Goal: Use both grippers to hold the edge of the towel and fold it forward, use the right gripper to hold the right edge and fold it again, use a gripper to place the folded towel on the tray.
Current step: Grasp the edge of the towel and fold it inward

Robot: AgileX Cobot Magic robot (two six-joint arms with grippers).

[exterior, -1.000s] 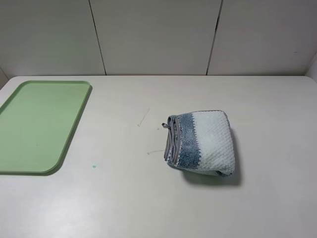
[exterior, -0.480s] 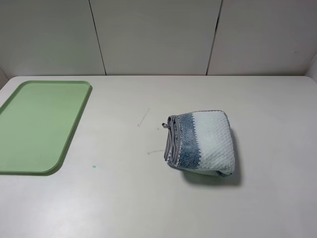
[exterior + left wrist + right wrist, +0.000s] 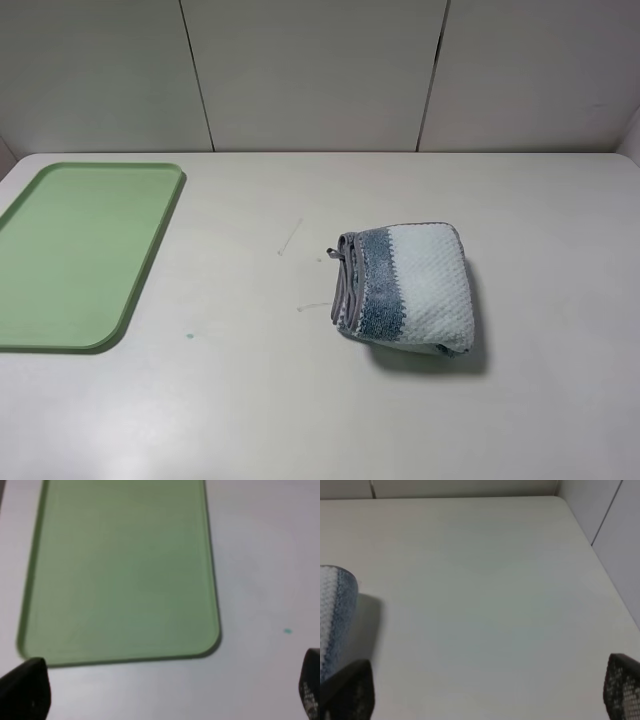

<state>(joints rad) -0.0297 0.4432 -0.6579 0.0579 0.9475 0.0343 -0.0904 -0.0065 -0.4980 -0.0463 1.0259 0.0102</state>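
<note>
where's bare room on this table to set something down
Widest: the white table between the pale-green plastic tray and the folded blue-striped terry towel. Also right of the towel up to the table's edge, the strip behind it to the wall, and the tray's own floor. Only the towel's spot is taken.

Left claw [image 3: 167, 694] and right claw [image 3: 485, 691], jaws of both wide apart.
</note>
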